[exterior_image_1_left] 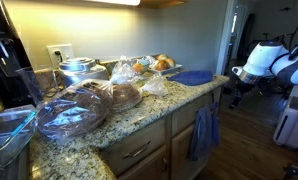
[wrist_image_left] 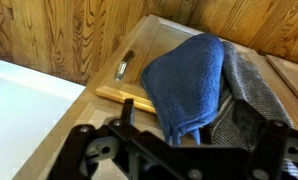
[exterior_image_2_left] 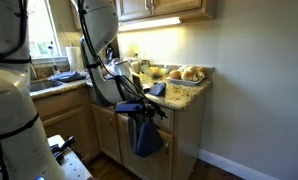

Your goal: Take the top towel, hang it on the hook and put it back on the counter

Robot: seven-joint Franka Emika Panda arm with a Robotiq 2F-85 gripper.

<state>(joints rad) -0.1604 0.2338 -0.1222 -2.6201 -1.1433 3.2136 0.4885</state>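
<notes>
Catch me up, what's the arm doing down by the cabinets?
The arm's gripper is open and empty, pointed at the bright blue towel. That towel hangs on the cabinet front below the counter, partly over a greyer towel. Another blue cloth lies on the countertop. The towel is hung and has not yet been put back on the counter.

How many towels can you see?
3. A bright blue towel hangs on the cabinet front. A grey towel hangs right beside it. A second blue towel lies on the counter. More may be hidden.
</notes>
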